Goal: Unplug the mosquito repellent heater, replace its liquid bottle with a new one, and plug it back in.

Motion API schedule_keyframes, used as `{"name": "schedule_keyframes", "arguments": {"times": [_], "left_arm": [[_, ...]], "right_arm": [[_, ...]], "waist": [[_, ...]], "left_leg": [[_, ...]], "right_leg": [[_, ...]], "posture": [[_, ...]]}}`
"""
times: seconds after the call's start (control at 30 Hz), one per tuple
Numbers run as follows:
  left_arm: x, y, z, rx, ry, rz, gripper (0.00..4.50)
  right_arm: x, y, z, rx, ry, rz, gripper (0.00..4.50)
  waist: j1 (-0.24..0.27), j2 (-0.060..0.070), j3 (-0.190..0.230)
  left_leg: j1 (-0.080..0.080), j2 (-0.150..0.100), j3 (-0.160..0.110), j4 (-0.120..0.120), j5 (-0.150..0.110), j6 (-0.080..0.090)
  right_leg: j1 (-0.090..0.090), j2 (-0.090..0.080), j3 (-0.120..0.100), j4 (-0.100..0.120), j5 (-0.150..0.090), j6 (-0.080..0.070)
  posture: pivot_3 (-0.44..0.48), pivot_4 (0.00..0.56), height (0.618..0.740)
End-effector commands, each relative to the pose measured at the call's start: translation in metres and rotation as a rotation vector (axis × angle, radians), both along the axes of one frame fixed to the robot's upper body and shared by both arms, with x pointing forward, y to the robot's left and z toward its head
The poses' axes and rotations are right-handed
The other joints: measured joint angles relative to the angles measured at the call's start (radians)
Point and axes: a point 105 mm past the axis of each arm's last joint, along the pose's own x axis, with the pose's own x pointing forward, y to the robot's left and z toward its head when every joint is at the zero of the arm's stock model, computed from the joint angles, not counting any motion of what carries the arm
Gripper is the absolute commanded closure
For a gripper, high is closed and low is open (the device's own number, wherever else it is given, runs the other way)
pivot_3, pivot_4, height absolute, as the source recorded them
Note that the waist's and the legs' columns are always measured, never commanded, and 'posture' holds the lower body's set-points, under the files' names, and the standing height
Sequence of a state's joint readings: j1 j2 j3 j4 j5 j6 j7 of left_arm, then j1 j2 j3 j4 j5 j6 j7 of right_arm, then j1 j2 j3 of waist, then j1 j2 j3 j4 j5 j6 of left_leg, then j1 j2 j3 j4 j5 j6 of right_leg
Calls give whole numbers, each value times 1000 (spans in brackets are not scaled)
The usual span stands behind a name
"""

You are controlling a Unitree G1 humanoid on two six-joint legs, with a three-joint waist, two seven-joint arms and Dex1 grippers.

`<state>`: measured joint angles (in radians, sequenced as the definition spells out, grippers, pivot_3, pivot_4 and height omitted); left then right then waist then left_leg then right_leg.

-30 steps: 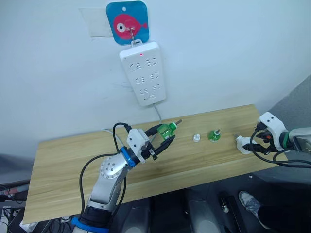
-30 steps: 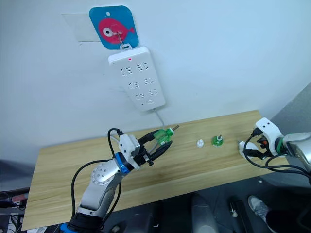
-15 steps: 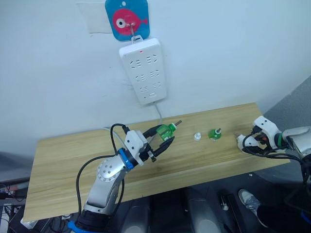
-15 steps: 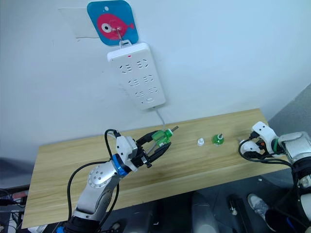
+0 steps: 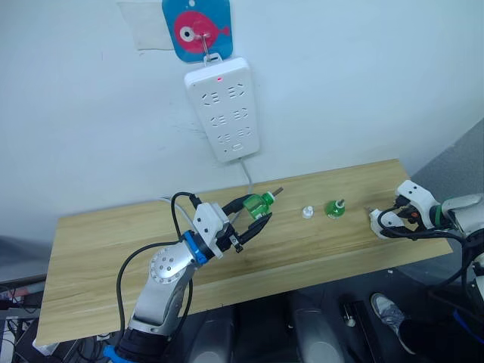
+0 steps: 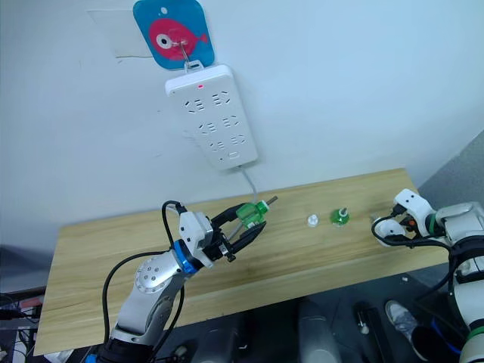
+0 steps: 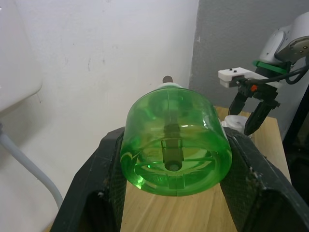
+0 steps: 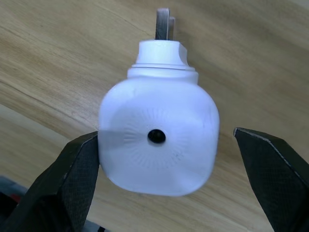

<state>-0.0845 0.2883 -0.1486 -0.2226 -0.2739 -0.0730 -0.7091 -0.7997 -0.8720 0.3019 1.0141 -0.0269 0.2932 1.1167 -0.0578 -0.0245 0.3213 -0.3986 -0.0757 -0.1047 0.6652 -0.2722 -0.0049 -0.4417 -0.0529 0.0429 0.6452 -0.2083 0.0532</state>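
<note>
The left gripper (image 5: 253, 212) was clamped on a translucent green plastic liquid bottle (image 5: 259, 203), held clear above the middle of the light wooden table (image 5: 98, 257), nearer its back edge. The bottle lay roughly level, its wick end pointing toward the right end of the table; this attitude appeared chosen to present the neck for insertion into the heater. On the wall above hung a long white power strip (image 5: 224, 108) with a red indicator lit, its sockets empty, so the unplugging step was judged complete.

Further right, a small white cap (image 5: 306, 214) and a second green bottle with a wick (image 5: 333, 208) stood just beside each other near the back edge, apart from both arms; the second bottle was taken to be the removed one.

At the right end of the table, the small white rounded plastic mosquito repellent heater (image 8: 159, 137) lay on its side, prongs pointing away from the wrist. The right gripper (image 8: 169, 191) straddled it with its fingers (image 8: 72, 179) spread, one touching the shell and the other standing off it, so no grip was yet established.
</note>
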Motion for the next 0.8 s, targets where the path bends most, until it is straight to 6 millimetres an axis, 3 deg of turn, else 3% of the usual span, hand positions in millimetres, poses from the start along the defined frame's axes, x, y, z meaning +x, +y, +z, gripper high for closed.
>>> {"name": "schedule_keyframes", "arguments": {"times": [0.03,0.17,0.37,0.5,0.67,0.8], "left_arm": [[-5,-2,10,-18,-40,-14,2251],[-5,-1,10,-17,-38,-11,2251],[-6,-1,9,-12,-36,-12,2251],[-7,0,9,-5,-36,-27,2251],[-19,-1,12,18,-45,-117,2251],[-36,-1,14,51,-54,-224,2251]], "right_arm": [[2,-3,8,20,-21,-3,403],[4,0,10,63,-19,-14,1568],[3,-1,10,80,-8,-32,1572],[3,-1,25,140,-12,-37,1572],[-22,6,53,386,166,-54,1572],[-49,34,88,692,292,-85,1572]], "waist": [[1,0,0],[0,-2,1],[2,-3,3],[1,-3,3],[2,0,7],[3,3,13]], "left_leg": [[0,0,0,0,0,0],[0,0,0,0,0,0],[0,0,-1,0,0,0],[0,0,-1,0,0,0],[-1,0,0,0,0,0],[-2,0,-2,-1,0,0]], "right_leg": [[0,0,0,0,0,0],[0,0,0,0,0,0],[0,0,0,0,0,0],[0,0,0,0,0,0],[0,0,0,0,0,0],[-1,-1,0,-1,0,0]], "posture": [[-52,370,740],[-49,367,740],[-50,365,740],[-50,365,740],[-62,369,740],[-66,372,740]]}}
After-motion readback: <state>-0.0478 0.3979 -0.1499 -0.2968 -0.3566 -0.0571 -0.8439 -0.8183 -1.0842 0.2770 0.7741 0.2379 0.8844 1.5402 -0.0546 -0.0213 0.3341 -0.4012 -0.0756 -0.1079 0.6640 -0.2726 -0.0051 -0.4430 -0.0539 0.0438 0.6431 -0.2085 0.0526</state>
